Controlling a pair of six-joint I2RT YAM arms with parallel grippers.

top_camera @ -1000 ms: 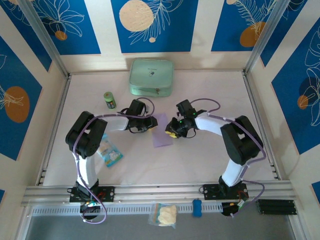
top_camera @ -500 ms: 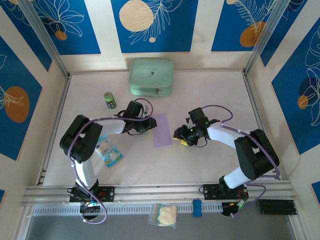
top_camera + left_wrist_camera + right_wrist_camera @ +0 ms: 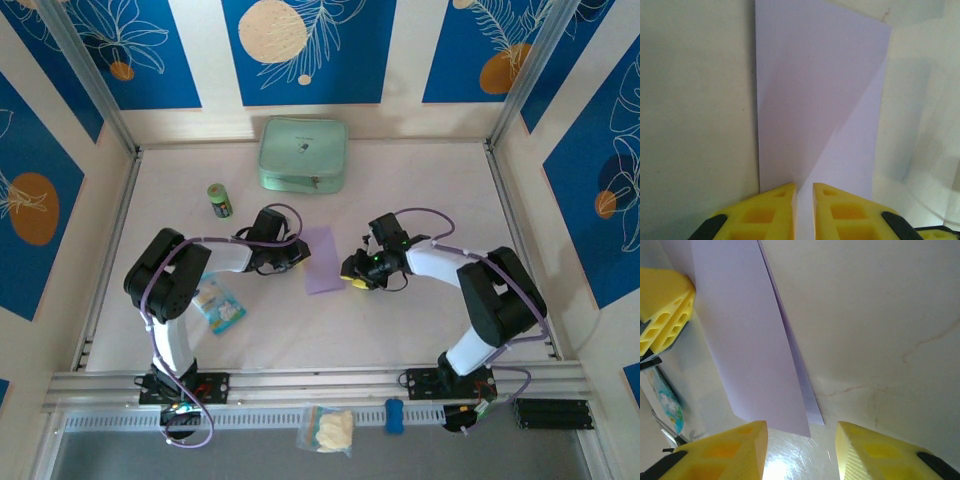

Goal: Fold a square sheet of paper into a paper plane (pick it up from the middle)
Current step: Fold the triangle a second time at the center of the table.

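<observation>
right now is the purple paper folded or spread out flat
Folded in half. The paper is a narrow rectangle from above, and the right wrist view shows two layers, one edge peeking out.

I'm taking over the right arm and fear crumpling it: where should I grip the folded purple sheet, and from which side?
I'd take the folded sheet by its right long edge, coming low from the right with the open right tool. It lies flat, but there its two layers sit slightly offset, leaving a lip; the left tool is at the opposite edge.
</observation>
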